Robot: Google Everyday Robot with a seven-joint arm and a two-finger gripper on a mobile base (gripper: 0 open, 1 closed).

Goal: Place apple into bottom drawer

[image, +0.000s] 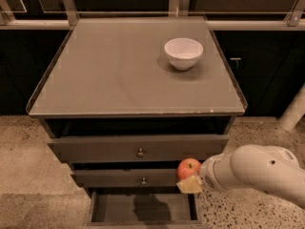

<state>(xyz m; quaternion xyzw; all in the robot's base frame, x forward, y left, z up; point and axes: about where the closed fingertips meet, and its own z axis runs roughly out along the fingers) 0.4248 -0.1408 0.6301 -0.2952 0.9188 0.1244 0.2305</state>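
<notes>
The red-orange apple (pixel 188 168) is held in my gripper (pixel 189 178), in front of the middle drawer, right of its knob. The white arm reaches in from the lower right. The gripper's pale fingers (pixel 190 185) show just under the apple. The bottom drawer (pixel 143 208) is pulled open below, with a flat grey floor and the arm's shadow on it. The apple hangs above the drawer's right part.
A white bowl (pixel 183 52) stands on the cabinet top (pixel 119 70) at the back right. Two upper drawers with round knobs (pixel 140 152) are slightly pulled out. Speckled floor lies on both sides. A white post (pixel 294 109) stands at the right.
</notes>
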